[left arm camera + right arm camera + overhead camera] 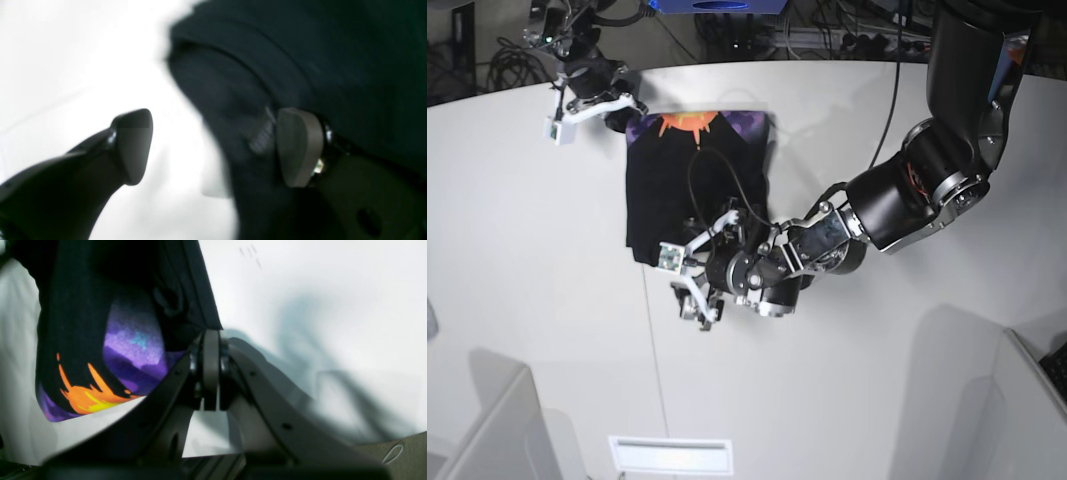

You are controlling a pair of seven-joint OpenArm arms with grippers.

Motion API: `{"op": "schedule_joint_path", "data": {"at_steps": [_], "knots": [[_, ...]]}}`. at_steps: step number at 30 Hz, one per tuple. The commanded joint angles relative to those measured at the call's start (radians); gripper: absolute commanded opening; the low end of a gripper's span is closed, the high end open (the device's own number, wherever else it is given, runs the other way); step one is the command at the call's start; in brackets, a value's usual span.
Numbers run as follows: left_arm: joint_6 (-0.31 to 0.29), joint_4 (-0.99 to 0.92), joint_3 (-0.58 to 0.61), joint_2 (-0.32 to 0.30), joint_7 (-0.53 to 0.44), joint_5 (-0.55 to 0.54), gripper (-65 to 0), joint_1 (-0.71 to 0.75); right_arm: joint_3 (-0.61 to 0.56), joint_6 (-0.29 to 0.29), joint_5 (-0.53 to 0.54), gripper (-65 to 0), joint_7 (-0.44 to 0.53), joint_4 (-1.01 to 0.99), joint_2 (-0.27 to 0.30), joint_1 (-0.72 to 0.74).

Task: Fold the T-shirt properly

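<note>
White tabletop [877, 380] fills most of the base view, with cables and equipment along its far edge. On it lies the T-shirt [689, 190], a black cloth folded into a rough rectangle, its orange and purple print showing along the far edge.

From that view's right side the bulky left arm [907, 190] reaches across the table to the near edge of the shirt. From the far left corner the slimmer right arm [587, 75] comes down to the shirt's far left corner.

Seen from the left wrist, the left gripper [213, 146] has its jaws spread wide apart; one pad stands over bare table, the other sits against dark cloth, and nothing is pinched between them, though the picture is blurred.

Seen from the right wrist, the right gripper [210, 340] has its pads pressed together on a black edge of the T-shirt, with the purple and orange print hanging just beside it.
</note>
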Motion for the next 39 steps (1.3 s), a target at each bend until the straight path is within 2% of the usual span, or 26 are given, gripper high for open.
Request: {"op": "schedule_joint_path", "data": {"at_steps": [1, 5, 10, 14, 16, 18, 21, 25, 27, 29, 31, 33, 36, 39], "knots": [[0.009, 0.012, -0.045, 0.019, -0.015, -0.006, -9.2, -0.039, -0.001, 0.008, 0.014, -65.0, 0.012, 0.012, 0.003, -0.004], [0.009, 0.043, -0.148, 0.044, 0.005, -0.008, -9.2, -0.039, 0.004, 0.008, 0.014, -65.0, 0.012, 0.012, 0.003, -0.006], [0.009, 0.196, -0.306, 0.048, 0.147, -0.014, -9.4, -0.023, 0.004, 0.008, 0.011, -65.0, 0.013, 0.012, 0.005, -0.013], [0.009, 0.356, -0.455, 0.034, 0.285, 0.003, -10.7, 0.053, 0.036, 0.011, -0.098, -65.0, 0.015, 0.021, 0.002, -0.013], [0.009, 0.450, -0.506, -0.016, 0.368, 0.055, -20.7, 0.102, 0.054, 0.016, -0.173, -65.0, 0.018, 0.020, 0.002, -0.009], [0.009, 0.554, -0.575, -0.061, 0.404, 0.092, -39.0, 0.195, 0.056, 0.016, -0.238, -65.0, 0.053, 0.020, 0.003, -0.013], [0.009, 0.704, -0.737, -0.110, 0.400, 0.103, -65.0, 0.373, 0.053, 0.016, -0.296, -65.0, 0.124, 0.021, 0.005, -0.036], [0.009, 0.850, -0.908, -0.157, 0.399, 0.112, -65.0, 0.570, 0.050, 0.019, -0.343, -65.0, 0.211, 0.023, 0.006, -0.062], [0.009, 0.896, -0.980, -0.187, 0.394, 0.103, -65.0, 0.667, 0.050, 0.056, -0.374, -65.0, 0.267, 0.024, 0.020, -0.076], [0.009, 0.905, -1.050, -0.208, 0.338, 0.101, -65.0, 0.753, 0.048, 0.127, -0.386, -65.0, 0.320, 0.030, 0.028, -0.093], [0.009, 0.901, -1.133, -0.220, 0.186, 0.101, -65.0, 0.873, 0.056, 0.199, -0.385, -65.0, 0.388, 0.030, 0.026, -0.112], [0.009, 0.901, -1.213, -0.220, 0.002, 0.101, -65.0, 1.008, 0.057, 0.237, -0.385, -65.0, 0.458, 0.029, 0.031, -0.138], [0.009, 0.884, -1.291, -0.222, -0.242, 0.101, -65.0, 1.186, 0.057, 0.254, -0.385, -65.0, 0.578, 0.023, 0.031, -0.179], [0.009, 0.862, -1.333, -0.222, -0.374, 0.100, -65.0, 1.324, 0.056, 0.255, -0.385, -65.0, 0.718, 0.007, 0.032, -0.213]]}}
